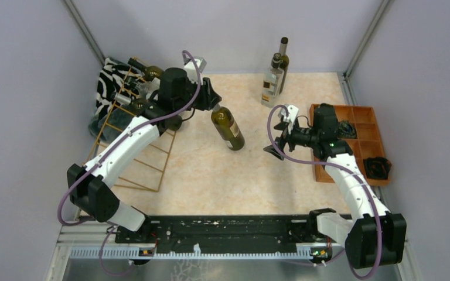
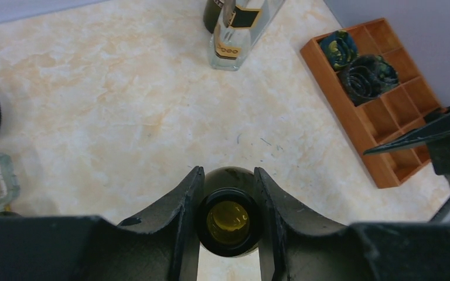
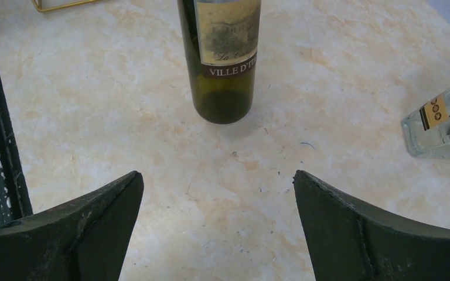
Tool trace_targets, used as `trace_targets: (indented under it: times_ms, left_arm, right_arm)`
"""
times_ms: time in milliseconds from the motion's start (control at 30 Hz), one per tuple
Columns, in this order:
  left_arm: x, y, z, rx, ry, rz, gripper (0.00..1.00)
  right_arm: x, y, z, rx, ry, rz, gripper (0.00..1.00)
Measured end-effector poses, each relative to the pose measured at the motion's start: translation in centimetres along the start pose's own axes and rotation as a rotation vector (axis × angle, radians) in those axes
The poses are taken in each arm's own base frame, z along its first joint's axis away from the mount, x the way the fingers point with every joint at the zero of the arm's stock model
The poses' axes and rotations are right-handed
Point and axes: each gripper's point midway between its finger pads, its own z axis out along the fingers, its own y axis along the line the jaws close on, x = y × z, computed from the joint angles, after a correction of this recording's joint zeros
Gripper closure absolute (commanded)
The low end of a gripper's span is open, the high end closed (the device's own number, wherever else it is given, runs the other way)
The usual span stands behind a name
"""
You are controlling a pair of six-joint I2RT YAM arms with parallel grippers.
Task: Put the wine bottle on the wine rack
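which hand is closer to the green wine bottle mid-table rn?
Left. The left hand is shut on the neck of the wine bottle. The right hand is open off to the bottle's right, facing it but not touching.

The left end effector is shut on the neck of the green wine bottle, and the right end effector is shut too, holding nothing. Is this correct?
No. The right end effector is open, not shut: the right wrist view shows its fingers wide apart, holding nothing. The left end effector is shut on the neck of the green wine bottle.
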Motion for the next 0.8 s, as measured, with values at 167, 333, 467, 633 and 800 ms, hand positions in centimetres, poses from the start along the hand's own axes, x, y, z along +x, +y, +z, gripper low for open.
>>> trace_targets:
  times_ms: [167,333,467,633,800]
  left_arm:
    - [0.3,0.6,-0.7,0.063,0.016,-0.091,1.0]
    - [-0.2,1.7,-1.8,0.094,0.015,-0.152,1.0]
    - [-0.6,2.6,-2.5,0.106,0.006,-0.182,1.0]
    - [-0.5,3.6,-3.4,0.113,0.003,-0.215,1.0]
    - [-1.1,5.0,-4.3,0.112,-0.007,-0.256,1.0]
  right_arm:
    - [-0.1,0.1,0.0,-0.001,-0.004,-0.001,0.02]
    - [-0.1,0.1,0.0,-0.002,-0.004,0.0,0.02]
    - [-0.1,0.1,0.0,-0.004,-0.005,0.001,0.02]
    - [0.1,0.2,0.0,-0.007,-0.002,0.006,0.02]
    - [0.1,0.3,0.0,-0.011,-0.004,0.006,0.02]
